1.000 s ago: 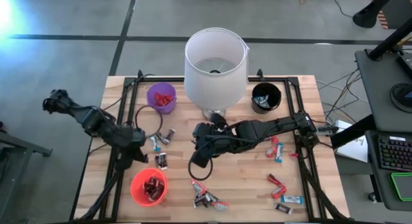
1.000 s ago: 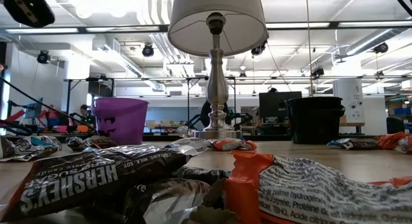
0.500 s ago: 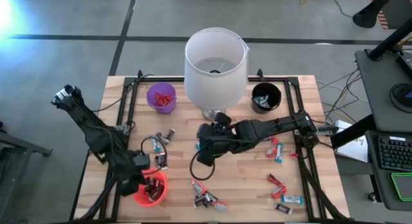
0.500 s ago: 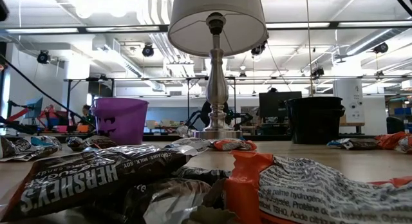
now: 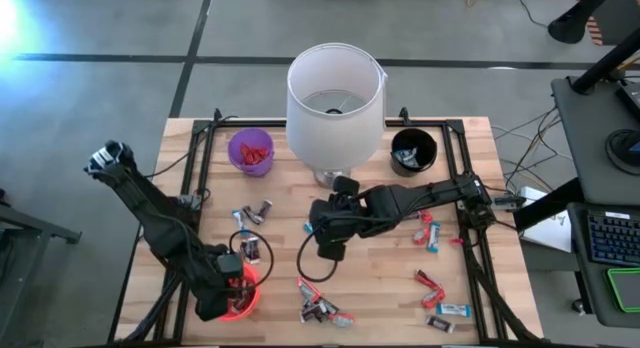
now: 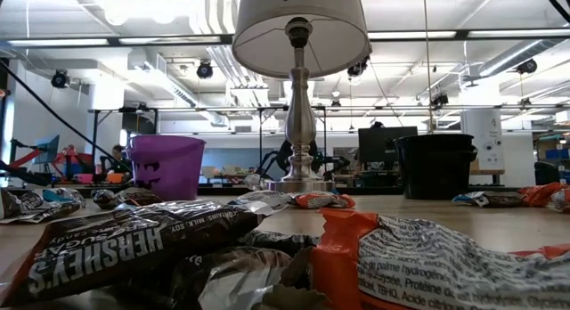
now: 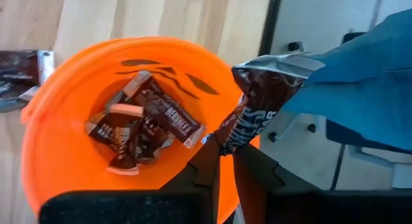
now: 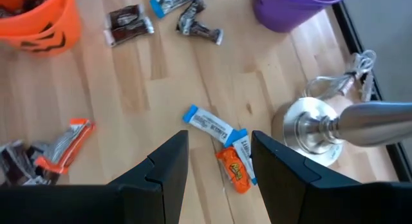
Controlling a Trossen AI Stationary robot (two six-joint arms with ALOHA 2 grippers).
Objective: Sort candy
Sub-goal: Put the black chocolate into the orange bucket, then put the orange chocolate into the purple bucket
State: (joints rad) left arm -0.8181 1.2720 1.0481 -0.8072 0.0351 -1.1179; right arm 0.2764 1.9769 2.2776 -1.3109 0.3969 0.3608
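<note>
While the left gripper [image 7: 222, 161] pinches a brown bar [image 7: 251, 108] by its tip at the orange cup's [image 5: 240, 294] rim, the bar hangs over the cup's opening; a release here would drop it into the cup. Right gripper [image 8: 219, 163] is open and empty above a blue bar [image 8: 207, 123] and an orange one [image 8: 233, 166], well apart from the cup. Count: three cups; five or so brown bars in the orange cup; roughly fifteen loose candies.

I see a wooden desk [image 5: 380, 258] carrying a white-shaded lamp [image 5: 336, 91] at the back centre, a purple cup [image 5: 250, 151] to its left, a black cup [image 5: 413, 151] to its right, and an orange cup [image 5: 238, 293] at front left. Wrapped candy [image 5: 322, 308] lies scattered across the bare boards.
</note>
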